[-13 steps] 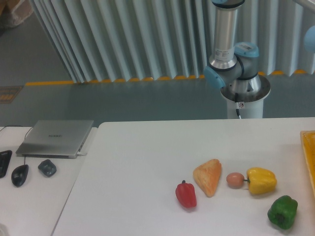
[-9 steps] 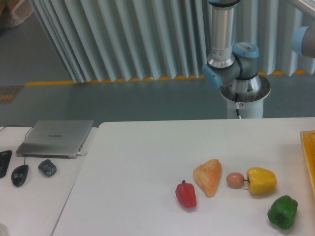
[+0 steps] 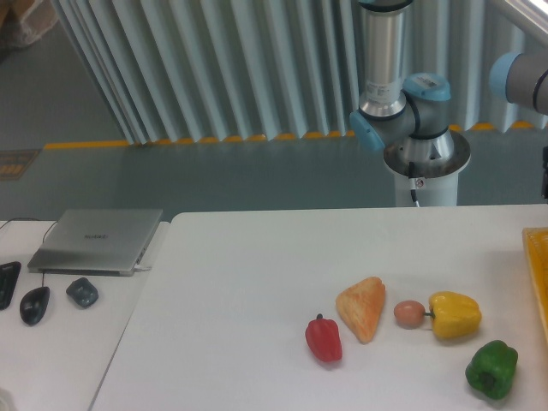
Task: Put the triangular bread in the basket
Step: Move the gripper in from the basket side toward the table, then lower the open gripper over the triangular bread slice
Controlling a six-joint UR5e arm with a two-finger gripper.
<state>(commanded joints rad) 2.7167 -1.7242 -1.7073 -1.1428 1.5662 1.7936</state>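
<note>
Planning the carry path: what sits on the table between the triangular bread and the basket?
In the camera view, a small egg-like ball and a yellow pepper lie between the triangular bread and the basket.

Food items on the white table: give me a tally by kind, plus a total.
Peppers: 3 (red, yellow, green)
Triangular bread: 1
Small round egg-like ball: 1
Total: 5

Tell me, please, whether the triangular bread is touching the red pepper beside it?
Apart. The fixed camera view shows a strip of white table between the triangular bread and the red pepper.
</note>
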